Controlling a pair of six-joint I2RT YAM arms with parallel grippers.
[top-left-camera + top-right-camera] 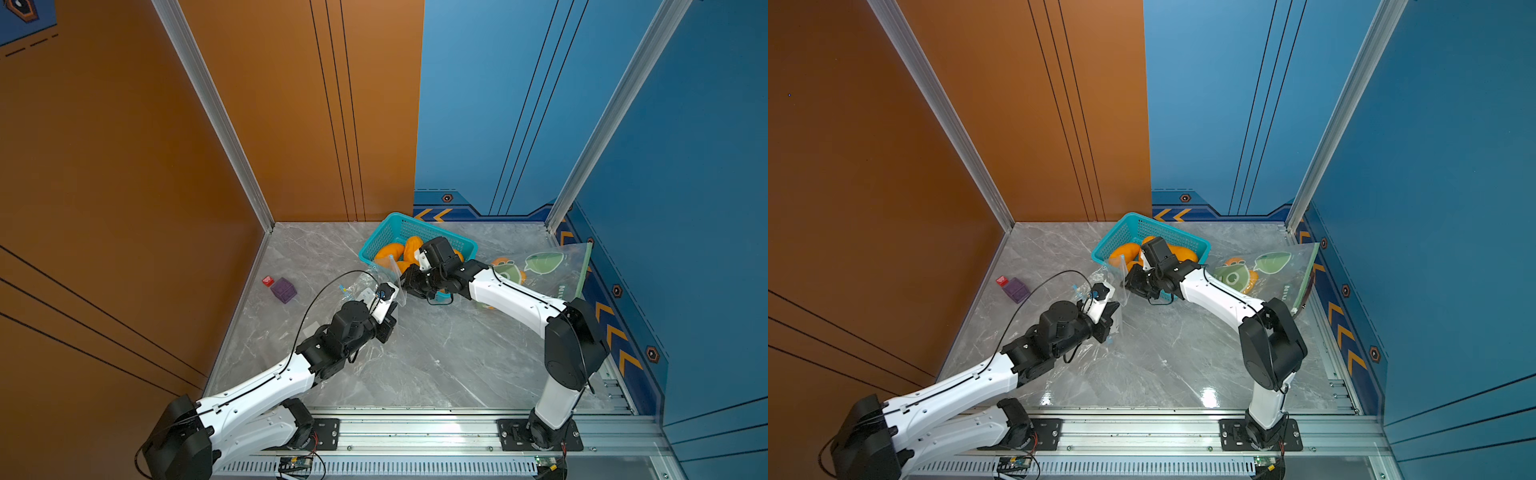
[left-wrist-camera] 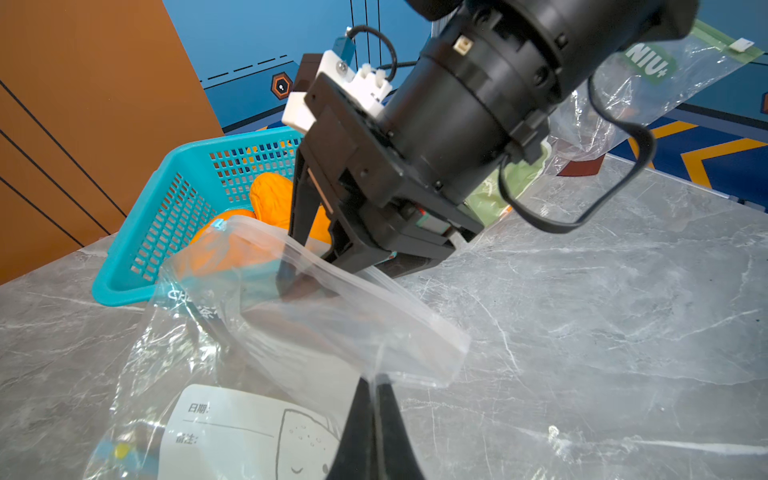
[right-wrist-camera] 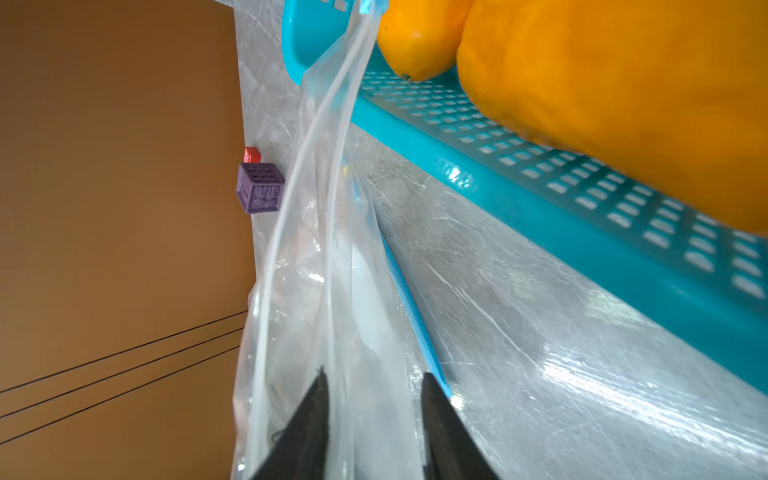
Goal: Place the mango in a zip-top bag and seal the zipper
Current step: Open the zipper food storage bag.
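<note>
Several orange mangoes (image 1: 388,251) (image 3: 602,104) lie in a teal basket (image 1: 399,226) (image 2: 137,249) at the back of the table. A clear zip-top bag (image 2: 316,324) (image 3: 316,249) lies in front of the basket, with its mouth lifted off the table. My left gripper (image 2: 376,382) is shut on one edge of the bag's rim. My right gripper (image 3: 374,378) (image 2: 328,274) reaches into the mouth from the basket side. Its jaws stand apart, with the bag's film between the fingers. No mango is in this bag.
A second, printed bag (image 1: 540,266) (image 2: 648,70) leans against the right wall. A purple cube (image 1: 284,289) (image 3: 259,189) and a small red cube (image 1: 268,281) sit near the left wall. The arms nearly meet in front of the basket.
</note>
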